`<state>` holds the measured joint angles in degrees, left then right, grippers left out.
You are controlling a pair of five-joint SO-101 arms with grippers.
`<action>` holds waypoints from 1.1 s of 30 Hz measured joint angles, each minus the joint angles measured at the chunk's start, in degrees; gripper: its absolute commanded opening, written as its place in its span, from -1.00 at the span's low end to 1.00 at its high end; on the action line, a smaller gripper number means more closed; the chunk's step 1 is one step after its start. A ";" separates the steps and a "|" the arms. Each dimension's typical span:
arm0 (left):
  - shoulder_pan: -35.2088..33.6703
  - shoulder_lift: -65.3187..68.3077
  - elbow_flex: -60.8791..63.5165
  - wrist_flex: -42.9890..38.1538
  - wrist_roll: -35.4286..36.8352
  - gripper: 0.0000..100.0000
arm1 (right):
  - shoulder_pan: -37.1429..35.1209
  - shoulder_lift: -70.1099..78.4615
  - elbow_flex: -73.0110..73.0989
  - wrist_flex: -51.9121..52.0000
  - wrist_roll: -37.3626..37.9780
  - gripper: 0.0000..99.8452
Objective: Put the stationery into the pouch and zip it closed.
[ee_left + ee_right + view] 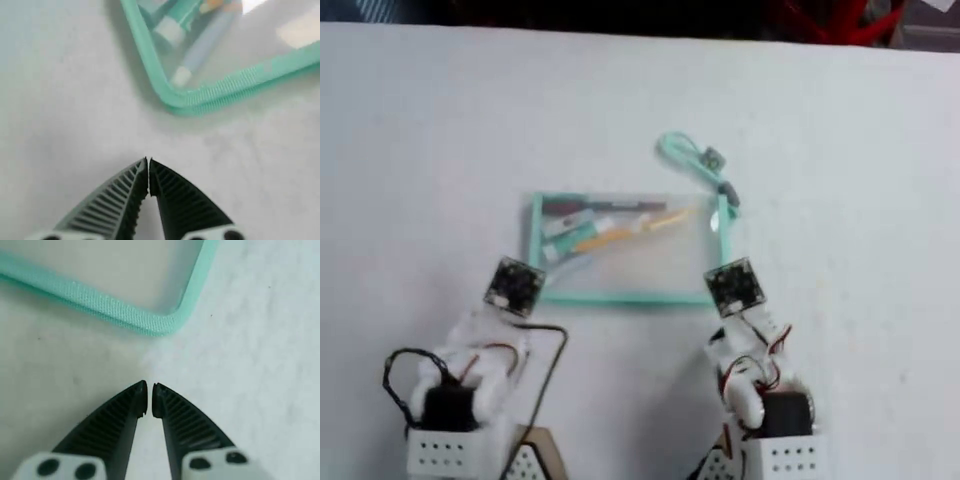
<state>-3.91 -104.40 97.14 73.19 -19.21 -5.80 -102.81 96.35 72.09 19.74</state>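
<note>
A clear pouch (pixel 625 245) with a mint-green border lies flat mid-table, with pens and other stationery (pixel 610 228) inside it. Its mint cord and zip pull (pixel 695 160) trail off the far right corner. My left gripper (pixel 148 167) is shut and holds nothing, just short of the pouch's near left corner (pixel 180 102). My right gripper (pixel 149 395) is also shut and holds nothing, a little short of the near right corner (pixel 167 325). From above, both arms (pixel 515 285) (pixel 735 285) sit at the pouch's near edge.
The white table (pixel 840 150) stretches bare around the pouch. Black cables (pixel 545 360) loop beside the left arm's base near the front edge. Dark clutter lies beyond the table's far edge.
</note>
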 measured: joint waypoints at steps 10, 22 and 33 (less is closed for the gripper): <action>-24.09 -0.18 0.09 0.53 0.53 -0.95 | 0.09 0.00 0.00 0.09 0.09 -0.95; -25.58 -0.18 0.09 0.53 0.53 -0.95 | 0.09 0.00 0.00 0.09 0.09 -0.95; -25.58 -0.18 0.09 0.53 0.53 -0.95 | 0.18 0.00 0.00 0.09 0.09 -0.95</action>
<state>-29.49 -104.57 97.23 73.71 -18.68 -5.63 -102.81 96.35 72.18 19.82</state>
